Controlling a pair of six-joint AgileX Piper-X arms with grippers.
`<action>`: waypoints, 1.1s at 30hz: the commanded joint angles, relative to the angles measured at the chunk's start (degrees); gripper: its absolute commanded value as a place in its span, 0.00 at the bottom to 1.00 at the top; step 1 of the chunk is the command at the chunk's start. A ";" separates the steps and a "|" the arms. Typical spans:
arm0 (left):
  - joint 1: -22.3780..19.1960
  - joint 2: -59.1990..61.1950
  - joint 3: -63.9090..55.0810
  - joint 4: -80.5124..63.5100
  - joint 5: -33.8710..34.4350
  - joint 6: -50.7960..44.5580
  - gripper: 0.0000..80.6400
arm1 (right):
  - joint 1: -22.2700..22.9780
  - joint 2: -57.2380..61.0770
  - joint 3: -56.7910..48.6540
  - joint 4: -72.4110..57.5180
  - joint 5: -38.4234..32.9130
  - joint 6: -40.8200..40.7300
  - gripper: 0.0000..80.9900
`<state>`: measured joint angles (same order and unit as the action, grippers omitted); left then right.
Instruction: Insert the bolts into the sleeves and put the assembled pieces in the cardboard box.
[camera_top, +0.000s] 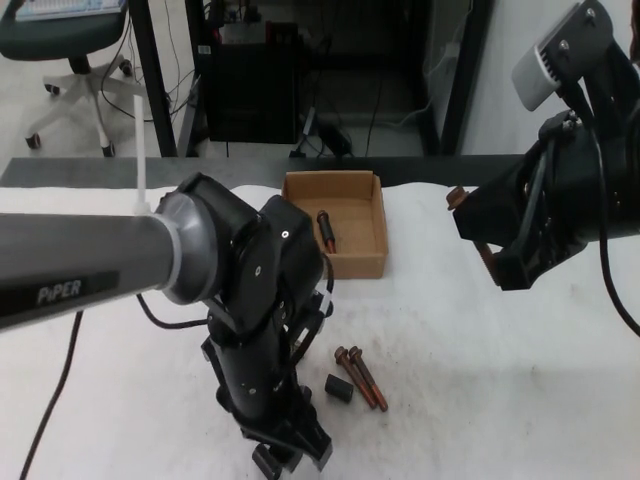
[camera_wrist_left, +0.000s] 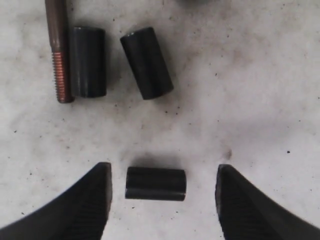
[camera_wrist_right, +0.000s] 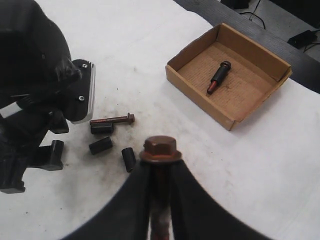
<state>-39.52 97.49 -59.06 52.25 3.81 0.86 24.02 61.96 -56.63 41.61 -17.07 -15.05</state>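
Note:
My left gripper (camera_wrist_left: 163, 172) hangs open just above the white bench, its fingers (camera_wrist_left: 95, 200) on either side of a short black sleeve (camera_wrist_left: 155, 183) that lies flat between them, untouched. Two more sleeves (camera_wrist_left: 146, 62) and two loose copper bolts (camera_wrist_left: 59, 50) lie just beyond. My right gripper (camera_wrist_right: 160, 167) is shut on a copper bolt (camera_wrist_right: 160, 150) with the hex head sticking out, held in the air right of the cardboard box (camera_top: 360, 262). An assembled bolt and sleeve (camera_wrist_right: 218, 77) lies inside the box (camera_wrist_right: 200, 95).
The left arm's bulky black wrist (camera_top: 255, 300) stands over the loose parts at the bench's front middle. Two bolts (camera_top: 362, 380) and a sleeve (camera_top: 340, 388) lie to its right. The bench's dark far edge (camera_top: 430, 170) runs behind the box.

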 joint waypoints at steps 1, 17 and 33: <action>0.11 0.53 -0.40 1.40 -0.78 0.04 0.69 | -0.19 -0.64 -0.21 -0.30 -0.83 0.07 0.01; 1.91 2.37 -0.40 1.28 -0.17 -2.41 0.63 | -0.19 -0.64 -0.21 -0.30 -0.83 0.07 0.01; 1.90 2.35 -0.40 0.91 0.08 -0.86 0.48 | -0.19 -0.64 -0.21 -0.30 -0.83 0.07 0.01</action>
<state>-37.74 99.92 -59.06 53.20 3.92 -0.38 24.02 61.96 -56.63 41.61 -17.07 -15.05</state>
